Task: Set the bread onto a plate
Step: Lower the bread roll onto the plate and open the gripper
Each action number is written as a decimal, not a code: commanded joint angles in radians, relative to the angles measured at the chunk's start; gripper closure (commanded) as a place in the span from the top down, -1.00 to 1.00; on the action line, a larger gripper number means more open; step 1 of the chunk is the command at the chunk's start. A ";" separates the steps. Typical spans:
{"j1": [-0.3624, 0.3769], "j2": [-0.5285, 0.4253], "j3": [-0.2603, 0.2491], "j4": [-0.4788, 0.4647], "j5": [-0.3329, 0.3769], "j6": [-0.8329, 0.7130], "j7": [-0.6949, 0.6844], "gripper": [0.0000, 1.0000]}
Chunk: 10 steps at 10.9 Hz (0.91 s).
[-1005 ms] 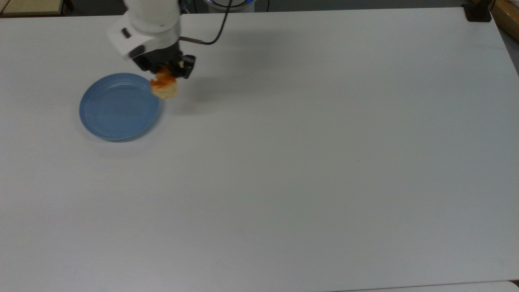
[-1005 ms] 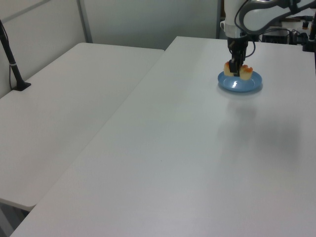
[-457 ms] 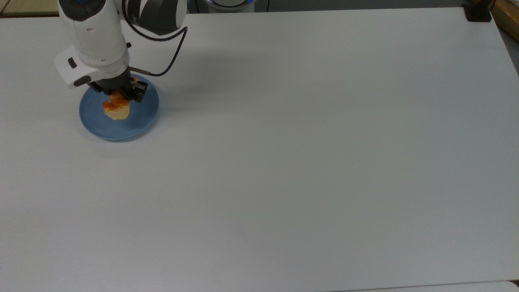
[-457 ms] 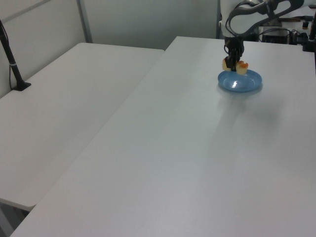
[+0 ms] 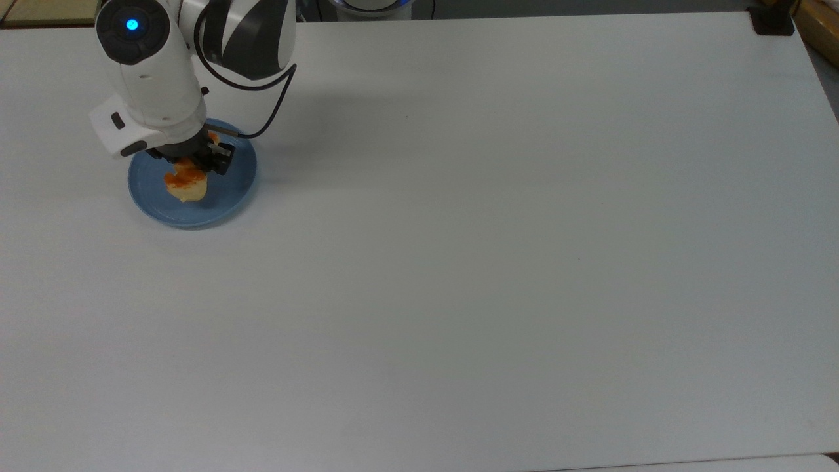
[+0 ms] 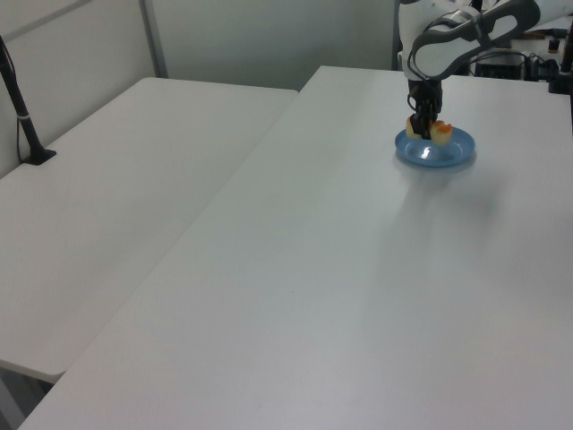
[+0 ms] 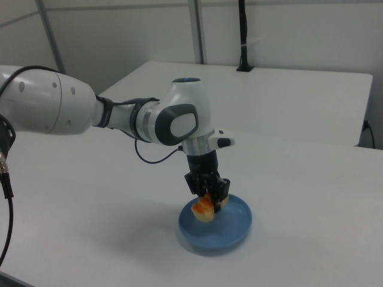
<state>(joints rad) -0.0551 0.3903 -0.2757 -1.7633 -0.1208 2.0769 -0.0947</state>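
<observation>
Tool (image 7: 208,200) was found clamped on the bread (image 5: 186,182), gripping it across its middle with the fingers pointing down, directly above the plate (image 5: 229,190). In the right view the loaf hung low inside the rim, its pale underside close to the plate floor; whether it was touching could not be settled from the views. In the left view the bread (image 6: 426,130) sat over the far half of the plate (image 6: 448,157), with a toasted end showing on either side of the tool (image 6: 423,125).

Step in hand, as judged: the placing stage, with carrying done and release not yet made. The next move would call for a short lowering until the loaf rests on the plate, then parting the fingers and a straight lift clear so the loaf is not dragged up or tipped over the rim.

Materials noted: the bread was a small oblong loaf, pale beige at the sides with orange-brown toasted bumps on top, lumpy in outline and probably soft under pressure. The plate (image 7: 236,230) was round, light blue, smooth and plain with a shallow raised rim, and looked like moulded plastic. It stood on a matt white worktop (image 5: 491,229), flat and unmarked. The arm (image 5: 154,72) was glossy white with dark joints.
</observation>
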 commanded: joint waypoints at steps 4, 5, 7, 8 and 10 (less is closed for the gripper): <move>-0.002 0.022 -0.017 -0.033 0.009 0.061 -0.048 1.00; -0.003 0.018 -0.019 -0.033 0.009 0.060 -0.051 1.00; -0.005 -0.033 -0.019 -0.031 0.016 0.048 -0.045 1.00; -0.003 -0.069 -0.019 -0.027 0.021 0.037 -0.042 1.00; 0.003 -0.132 -0.017 -0.003 0.039 0.000 -0.040 1.00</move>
<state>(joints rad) -0.0643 0.3633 -0.2867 -1.7576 -0.1204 2.1128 -0.1153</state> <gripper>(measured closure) 0.000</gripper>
